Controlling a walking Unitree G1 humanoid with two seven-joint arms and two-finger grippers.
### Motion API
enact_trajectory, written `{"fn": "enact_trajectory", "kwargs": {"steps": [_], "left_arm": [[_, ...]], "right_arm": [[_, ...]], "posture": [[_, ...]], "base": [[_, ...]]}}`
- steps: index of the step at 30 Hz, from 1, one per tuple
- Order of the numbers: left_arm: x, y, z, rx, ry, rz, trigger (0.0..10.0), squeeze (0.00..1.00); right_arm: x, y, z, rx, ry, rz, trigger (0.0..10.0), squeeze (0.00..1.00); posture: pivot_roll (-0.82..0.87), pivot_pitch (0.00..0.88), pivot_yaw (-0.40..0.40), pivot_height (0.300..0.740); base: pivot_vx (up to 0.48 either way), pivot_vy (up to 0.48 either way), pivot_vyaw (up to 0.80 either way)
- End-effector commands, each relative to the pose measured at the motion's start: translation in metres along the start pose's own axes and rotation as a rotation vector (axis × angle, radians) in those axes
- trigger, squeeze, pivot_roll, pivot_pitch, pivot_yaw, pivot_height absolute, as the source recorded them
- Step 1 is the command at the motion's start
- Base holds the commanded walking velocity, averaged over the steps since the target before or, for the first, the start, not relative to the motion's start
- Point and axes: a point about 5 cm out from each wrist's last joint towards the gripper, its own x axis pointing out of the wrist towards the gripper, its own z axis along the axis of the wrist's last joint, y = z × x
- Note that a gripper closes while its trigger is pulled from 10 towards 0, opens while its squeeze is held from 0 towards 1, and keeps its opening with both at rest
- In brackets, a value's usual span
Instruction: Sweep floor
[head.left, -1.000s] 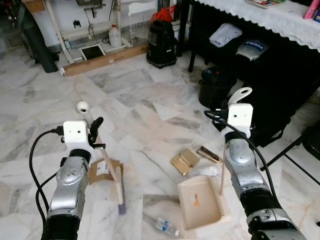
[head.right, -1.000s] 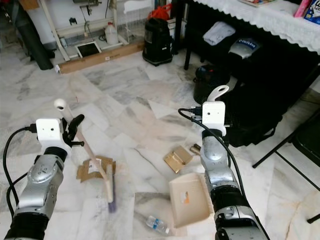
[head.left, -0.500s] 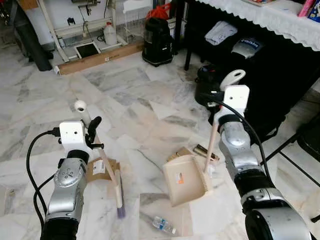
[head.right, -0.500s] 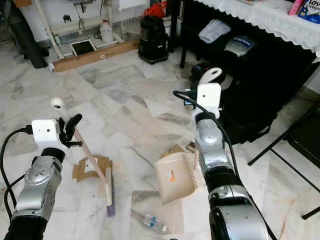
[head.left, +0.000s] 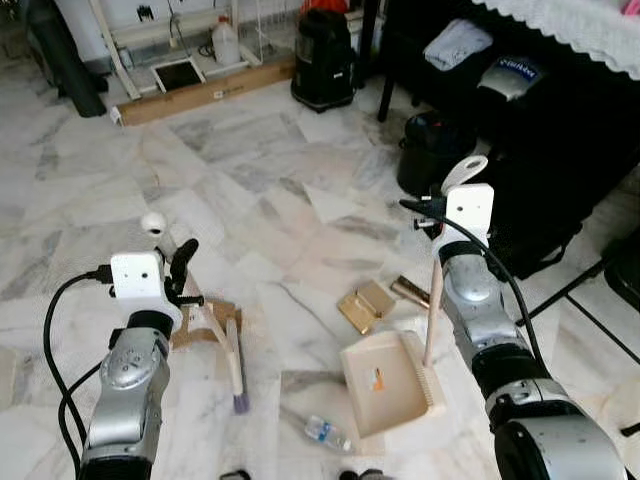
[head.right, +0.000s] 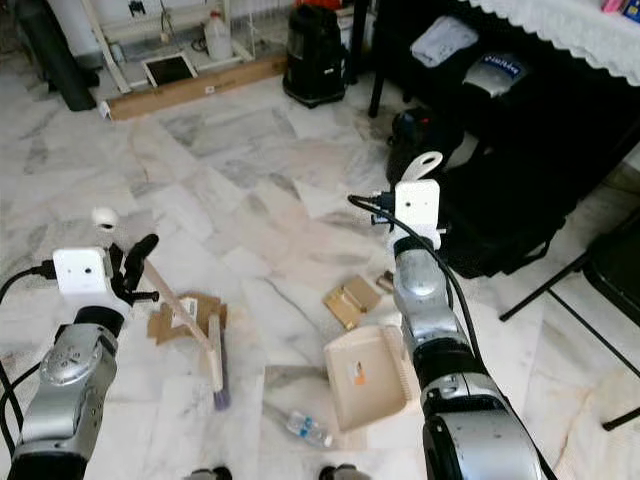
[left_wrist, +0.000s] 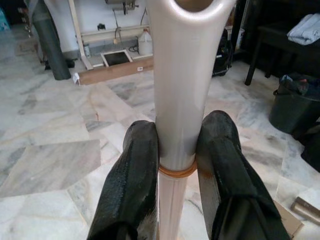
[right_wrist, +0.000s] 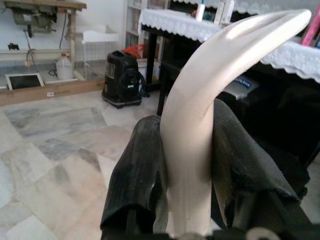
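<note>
bare marble floor (head.left: 250, 190) ahead, black bags (head.left: 520, 200) perhaps crowding right

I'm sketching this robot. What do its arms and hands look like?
Both arms are silver, segmented metal with dark joints. Each wrist carries a white box-shaped camera, and black cables loop from it down the arm. The left hand and right hand each have two long, thick, matte black fingers with rounded tips.

floor: grey-veined marble tiles (head.left: 250, 150) | right: lace-clothed dark table (head.left: 560, 20)
</note>
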Motion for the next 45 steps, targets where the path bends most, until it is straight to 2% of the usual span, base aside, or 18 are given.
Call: {"fn": "enact_trajectory", "kwargs": {"steps": [1,8,17,32,36,45], "left_arm": [[0.0019,0.0000,0.0098,-0.009,-0.037,0.001,10.0,0.00],[0.0049,-0.0036,0.0141,-0.011,-0.042,-0.007,10.0,0.00],[0.0041,0.0031,0.0157,-0.004,-0.046,0.008,10.0,0.00],[0.0011,-0.0036,0.0116,-0.013,-0.022,-0.027,10.0,0.00],[0.0012,-0.0034,0.0094,0.015,-0.007,-0.021,10.0,0.00],[-0.0035,0.0005,0.0076,0.016,0.003,-0.015,10.0,0.00]], "right_arm": [[0.0023,-0.0054,0.0099,0.018,-0.050,-0.020,10.0,0.00],[0.0044,-0.0066,0.0121,0.022,-0.062,-0.031,10.0,0.00],[0.0045,-0.0050,0.0129,0.024,-0.066,-0.024,10.0,0.00],[0.0043,-0.0080,0.0130,0.009,-0.069,-0.035,10.0,0.00],[0.0049,-0.0092,0.0137,0.008,-0.071,-0.040,10.0,0.00],[0.0058,-0.0116,0.0163,0.007,-0.082,-0.051,10.0,0.00]], "posture": [[-0.06,0.231,-0.058,0.740],[-0.04,0.251,-0.056,0.740],[-0.04,0.243,-0.070,0.740],[-0.04,0.250,-0.060,0.740],[-0.04,0.250,-0.059,0.740],[-0.04,0.258,-0.060,0.740]], "base": [[0.000,0.000,0.00],[0.000,0.000,0.00],[0.000,0.000,0.00],[-0.273,0.000,0.00],[0.000,0.000,0.00],[0.000,0.000,0.00]]}}
